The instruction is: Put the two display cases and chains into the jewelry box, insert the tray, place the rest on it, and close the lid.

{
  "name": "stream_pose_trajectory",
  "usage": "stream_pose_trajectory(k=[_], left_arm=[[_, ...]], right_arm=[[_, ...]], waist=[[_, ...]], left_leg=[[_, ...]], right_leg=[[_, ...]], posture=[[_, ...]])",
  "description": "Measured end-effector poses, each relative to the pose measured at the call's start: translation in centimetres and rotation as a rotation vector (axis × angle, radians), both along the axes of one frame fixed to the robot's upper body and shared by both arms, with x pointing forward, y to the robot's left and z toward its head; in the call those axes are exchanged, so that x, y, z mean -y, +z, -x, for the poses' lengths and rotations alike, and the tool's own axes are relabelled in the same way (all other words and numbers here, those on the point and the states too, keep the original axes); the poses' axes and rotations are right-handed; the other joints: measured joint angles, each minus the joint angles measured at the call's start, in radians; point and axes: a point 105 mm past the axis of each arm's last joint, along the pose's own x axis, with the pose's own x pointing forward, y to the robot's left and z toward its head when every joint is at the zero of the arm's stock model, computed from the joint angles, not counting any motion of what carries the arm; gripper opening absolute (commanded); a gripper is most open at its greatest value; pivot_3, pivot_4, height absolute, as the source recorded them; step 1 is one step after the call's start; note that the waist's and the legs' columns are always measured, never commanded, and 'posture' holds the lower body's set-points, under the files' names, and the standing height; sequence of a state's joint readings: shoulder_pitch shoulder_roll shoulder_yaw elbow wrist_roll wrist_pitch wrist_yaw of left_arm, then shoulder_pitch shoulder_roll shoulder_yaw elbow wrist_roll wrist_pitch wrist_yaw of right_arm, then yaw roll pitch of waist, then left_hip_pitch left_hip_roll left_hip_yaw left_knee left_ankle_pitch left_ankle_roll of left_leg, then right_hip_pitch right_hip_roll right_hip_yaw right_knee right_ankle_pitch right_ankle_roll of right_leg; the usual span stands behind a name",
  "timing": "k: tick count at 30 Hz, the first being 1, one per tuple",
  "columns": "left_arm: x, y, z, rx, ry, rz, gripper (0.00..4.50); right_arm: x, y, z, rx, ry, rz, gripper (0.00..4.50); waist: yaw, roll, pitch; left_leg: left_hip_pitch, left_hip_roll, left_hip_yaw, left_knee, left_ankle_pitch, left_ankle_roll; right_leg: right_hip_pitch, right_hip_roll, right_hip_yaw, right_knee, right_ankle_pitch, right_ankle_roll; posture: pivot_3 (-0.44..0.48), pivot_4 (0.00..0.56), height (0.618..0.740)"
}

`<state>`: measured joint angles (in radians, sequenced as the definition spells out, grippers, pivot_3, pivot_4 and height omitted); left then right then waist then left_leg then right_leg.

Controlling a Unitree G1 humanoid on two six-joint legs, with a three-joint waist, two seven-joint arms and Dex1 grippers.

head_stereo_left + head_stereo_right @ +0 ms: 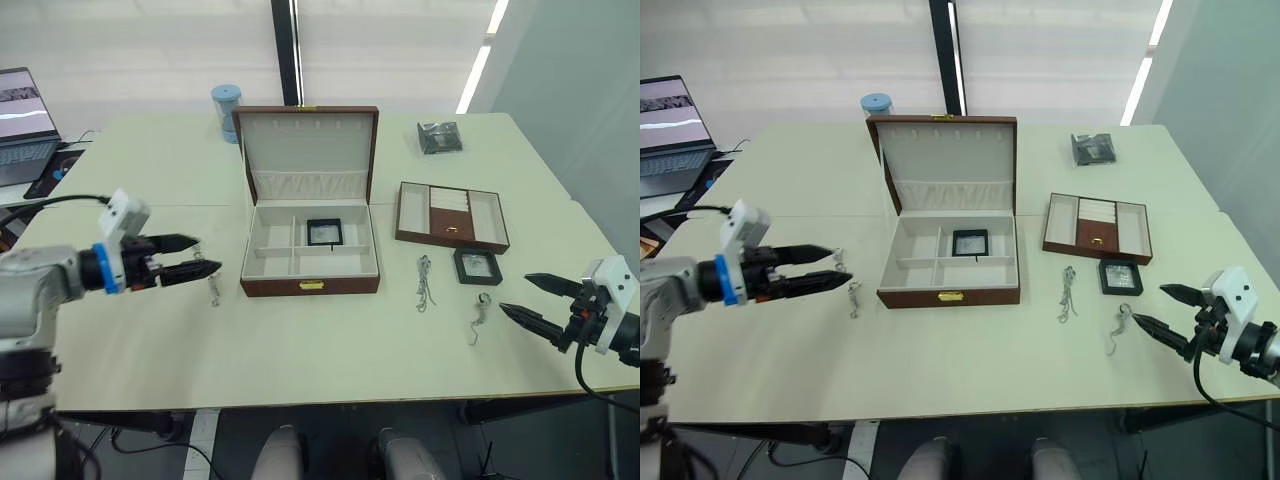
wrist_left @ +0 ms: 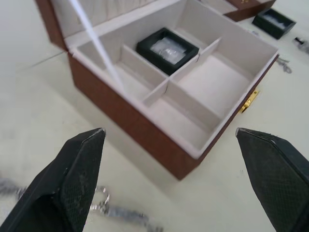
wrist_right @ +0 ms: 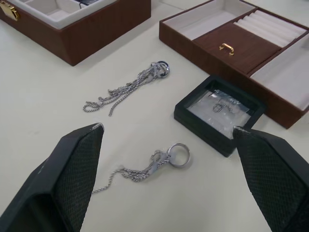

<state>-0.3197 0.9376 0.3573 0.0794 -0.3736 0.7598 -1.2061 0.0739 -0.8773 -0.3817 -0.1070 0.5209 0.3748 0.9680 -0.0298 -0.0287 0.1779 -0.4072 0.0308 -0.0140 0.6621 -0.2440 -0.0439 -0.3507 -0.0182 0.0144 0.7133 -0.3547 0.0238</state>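
The big pale table [image 1: 330,340] sits in a bright room. The brown jewelry box [image 1: 310,255] stands open beyond the left gripper [image 1: 205,257], one black case [image 1: 325,232] inside. Another case [image 3: 219,112] and a chain [image 3: 145,169] lie before the right gripper [image 1: 520,297]. Both jaws are apart.

head stereo overhead, wrist views close
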Motion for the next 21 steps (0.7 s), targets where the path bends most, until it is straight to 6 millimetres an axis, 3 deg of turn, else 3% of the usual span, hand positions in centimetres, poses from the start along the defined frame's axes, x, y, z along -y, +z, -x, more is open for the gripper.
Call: stream_pose_trajectory(k=[5,11,21], left_arm=[[-4.1,-2.8,3.2,-0.046,0.217,-0.066,4.48],[-7.4,-5.3,6.1,-0.05,0.389,-0.125,4.48],[-8.6,-6.6,6.9,-0.04,0.468,-0.149,4.48]], right_arm=[[0.9,-0.6,-0.8,-0.007,-0.022,0.005,4.5],[1.9,-1.6,-1.0,-0.037,-0.051,0.026,4.5],[2.9,-2.6,-0.9,-0.066,-0.08,0.048,4.5]], waist=[[0.0,0.001,0.0],[0.003,0.0,0.0],[0.001,0.0,0.0]], left_leg=[[0.0,0.0,0.001,-0.001,0.0,0.0],[0.002,0.0,0.001,-0.001,0.0,0.0],[0.003,0.0,0.002,-0.002,0.0,0.0]], right_leg=[[0.0,-0.001,0.001,0.0,0.0,0.0],[0.001,-0.002,0.0,0.0,0.0,0.0],[0.002,-0.002,0.001,0.0,0.0,0.0]], posture=[[0.0,0.15,0.74],[0.0,0.15,0.74],[0.0,0.15,0.74]])
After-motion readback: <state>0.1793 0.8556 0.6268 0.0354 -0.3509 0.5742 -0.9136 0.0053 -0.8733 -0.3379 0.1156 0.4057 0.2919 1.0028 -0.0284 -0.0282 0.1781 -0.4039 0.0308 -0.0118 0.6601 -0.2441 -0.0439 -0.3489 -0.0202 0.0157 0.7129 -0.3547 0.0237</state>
